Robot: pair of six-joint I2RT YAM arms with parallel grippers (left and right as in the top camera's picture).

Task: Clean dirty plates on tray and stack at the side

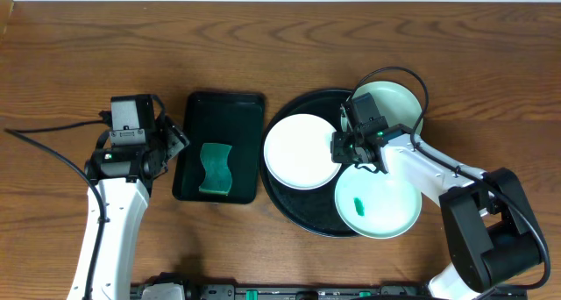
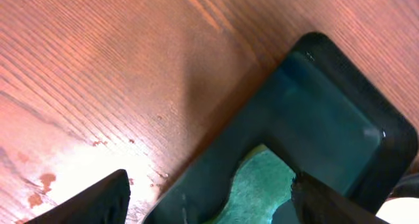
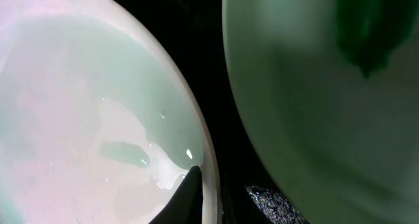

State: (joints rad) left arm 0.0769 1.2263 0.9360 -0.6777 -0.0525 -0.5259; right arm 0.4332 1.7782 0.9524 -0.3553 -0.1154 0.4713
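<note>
Overhead | nothing stacked yet: white plate (image 1: 301,151), clean mint plate (image 1: 394,105) and smeared mint plate (image 1: 386,208) all sit on the round black tray (image 1: 289,203) | your left gripper (image 1: 178,142) gapes wide beside the sponge (image 1: 215,168) | right gripper (image 1: 349,149) at the white plate's rim, grip can't be told

Overhead was bright, even & sharp, w/ soft shadows only. Left wrist pic: hard glare bleached the table (image 2: 78,165) left of the small tray (image 2: 340,126), foreground blurred. Right wrist pic: dim, v. close, out of focus; tiny glints on the white plate (image 3: 98,106).
</note>
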